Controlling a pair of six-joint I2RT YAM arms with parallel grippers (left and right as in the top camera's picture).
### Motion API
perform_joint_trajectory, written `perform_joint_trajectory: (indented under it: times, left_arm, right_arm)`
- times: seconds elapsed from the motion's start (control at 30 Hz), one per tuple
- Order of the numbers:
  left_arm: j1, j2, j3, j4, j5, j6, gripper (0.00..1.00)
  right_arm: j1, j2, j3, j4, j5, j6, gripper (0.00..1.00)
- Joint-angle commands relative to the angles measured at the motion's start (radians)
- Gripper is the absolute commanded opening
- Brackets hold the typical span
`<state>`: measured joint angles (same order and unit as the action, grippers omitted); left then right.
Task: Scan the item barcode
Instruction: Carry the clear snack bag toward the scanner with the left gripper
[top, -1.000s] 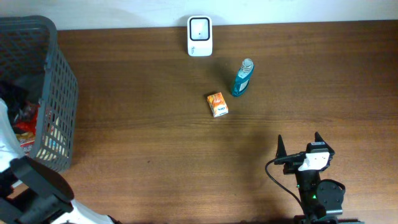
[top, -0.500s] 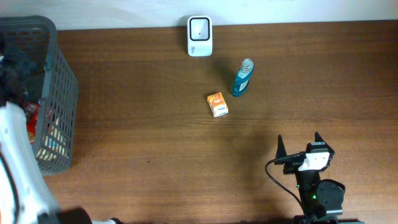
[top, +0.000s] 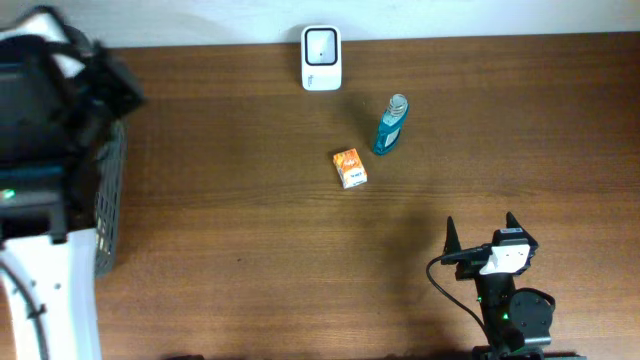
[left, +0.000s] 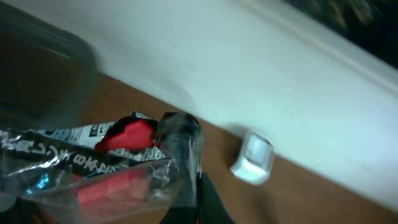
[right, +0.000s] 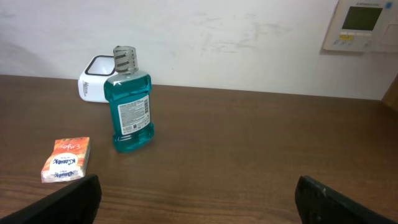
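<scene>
Packet (left: 93, 171) in the left gripper (left: 186, 168), and that's the item: crinkly clear wrap, red inside, black print along one edge. The jaws are pressed together on its right end. The wrist view is smeared, so just how much of the wrap sits between them is hard to say. Behind the packet, the white scanner (left: 254, 160) stands at the far edge of the table (left: 298, 193), against the pale wall (left: 217, 68).

From overhead, the left arm (top: 50, 110) is a dark blur in the top-left corner. It hangs over the grey basket (top: 108, 200) and hides the packet from that camera. The scanner sits at the back edge, mid-table, well apart from the arm. Nearer the middle, a blue mouthwash bottle (top: 390, 125) stands upright. An orange tissue pack (top: 349, 167) lies flat near it, to its front-left, not touching.

Over on the other side, the right gripper (top: 481, 232) rests low near the front edge, spread wide and holding nothing. Its wrist camera looks across the table between the two black fingertips (right: 68, 200). The bottle is ahead on the left, the tissue pack further left and nearer, the scanner behind the bottle at the wall. A beige panel (right: 360, 25) hangs on the wall at upper right.
</scene>
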<state>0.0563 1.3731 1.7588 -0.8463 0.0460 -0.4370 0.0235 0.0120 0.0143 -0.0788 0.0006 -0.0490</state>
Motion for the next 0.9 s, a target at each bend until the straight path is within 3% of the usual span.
perform_joint_trajectory:
  times: [0.0, 0.53, 0.87]
  left_arm:
    - [-0.144, 0.062, 0.009, -0.014, 0.044, 0.020, 0.00]
    - [-0.513, 0.550, 0.009, -0.089, 0.044, 0.020, 0.00]
    - [-0.571, 0.747, 0.009, -0.080, -0.009, 0.019, 0.00]
  right_arm:
    - [0.009, -0.006, -0.009, -0.003, 0.008, 0.001, 0.98]
    - [0.009, -0.006, -0.009, -0.003, 0.008, 0.001, 0.98]
    - [0.009, -0.006, -0.009, -0.003, 0.008, 0.001, 0.98]
